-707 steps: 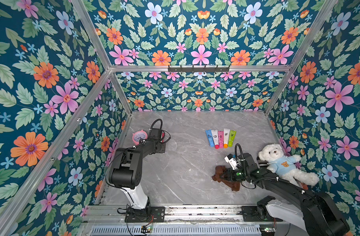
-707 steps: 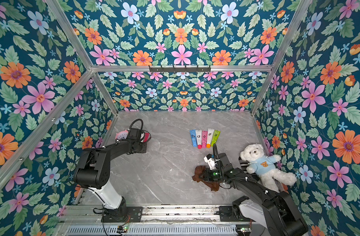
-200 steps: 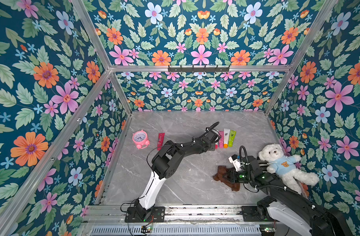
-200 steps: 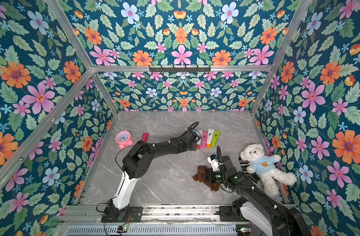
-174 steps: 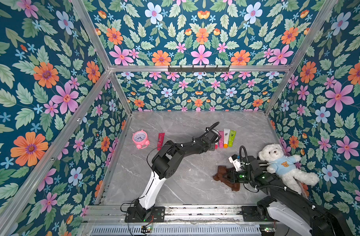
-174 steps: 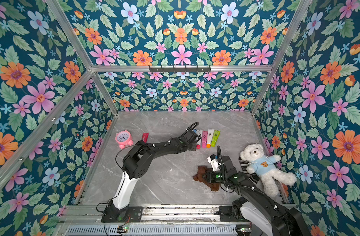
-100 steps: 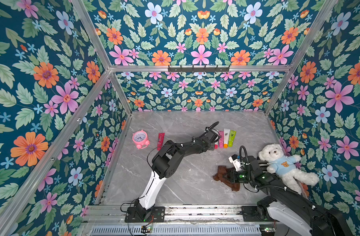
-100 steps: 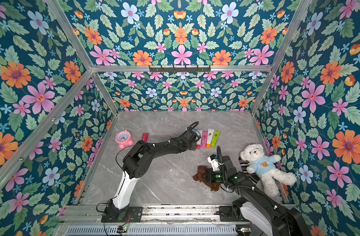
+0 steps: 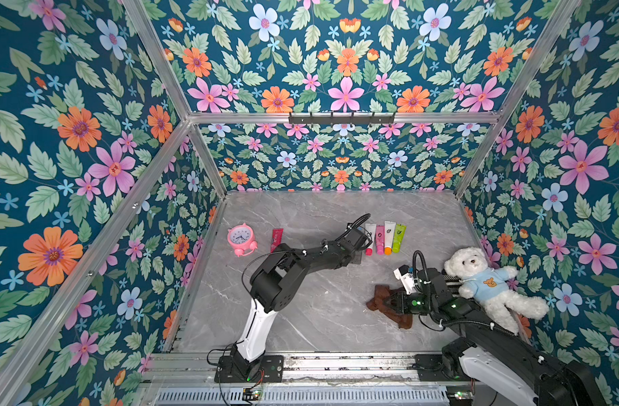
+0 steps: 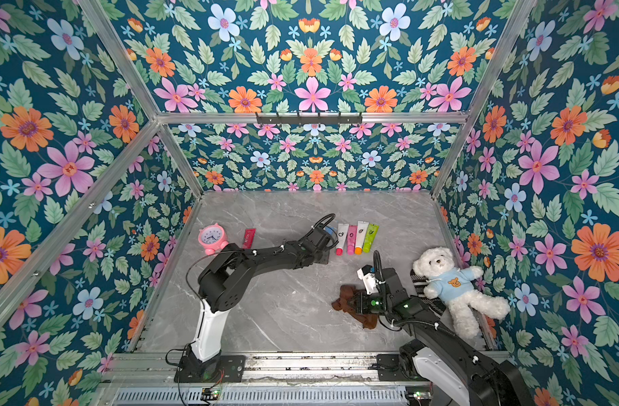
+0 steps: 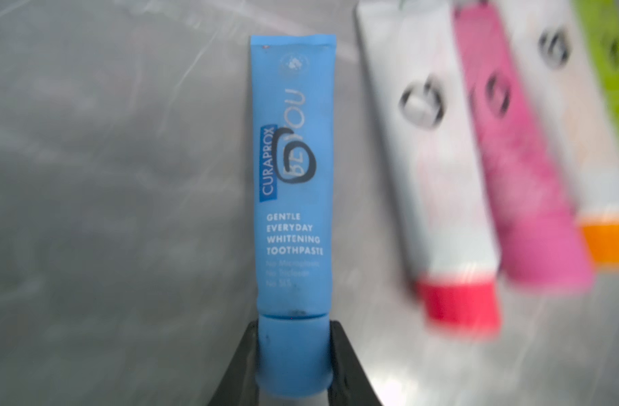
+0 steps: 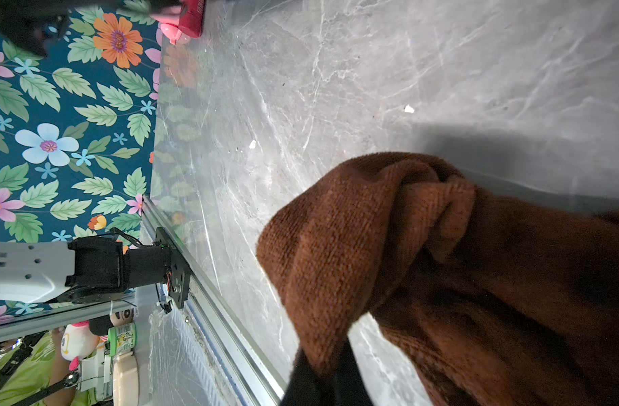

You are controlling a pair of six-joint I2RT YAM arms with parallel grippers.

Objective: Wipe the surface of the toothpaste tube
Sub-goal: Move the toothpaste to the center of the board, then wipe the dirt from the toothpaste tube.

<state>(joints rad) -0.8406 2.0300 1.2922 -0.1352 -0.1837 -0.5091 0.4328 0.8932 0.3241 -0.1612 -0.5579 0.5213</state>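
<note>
The blue toothpaste tube sits just beside the row of four tubes, at the end held by the white tube with a red cap, and runs roughly parallel to it. A narrow strip of grey bench shows between the two. In a top view only a sliver of blue shows past the left arm's wrist, which covers the rest. The left fingers pinch the blue tube's cap, one on each side and both touching it, while the printed body extends away from them. Whether the tube rests on the bench or is raised off it, I cannot tell.

Along the row from the white tube come a pink tube, a white tube with an orange cap and a green tube, all with their caps toward the arm bases.

The brown cloth lies bunched on the bench on the near side of the row and well apart from it. The right fingers are pressed together on a fold of it, and the rest spills out beside them.

A white teddy bear in a blue top lies past the row's green end, nearer the bases. A pink alarm clock and a red toothpaste tube stand well off beyond the row's white end.
</note>
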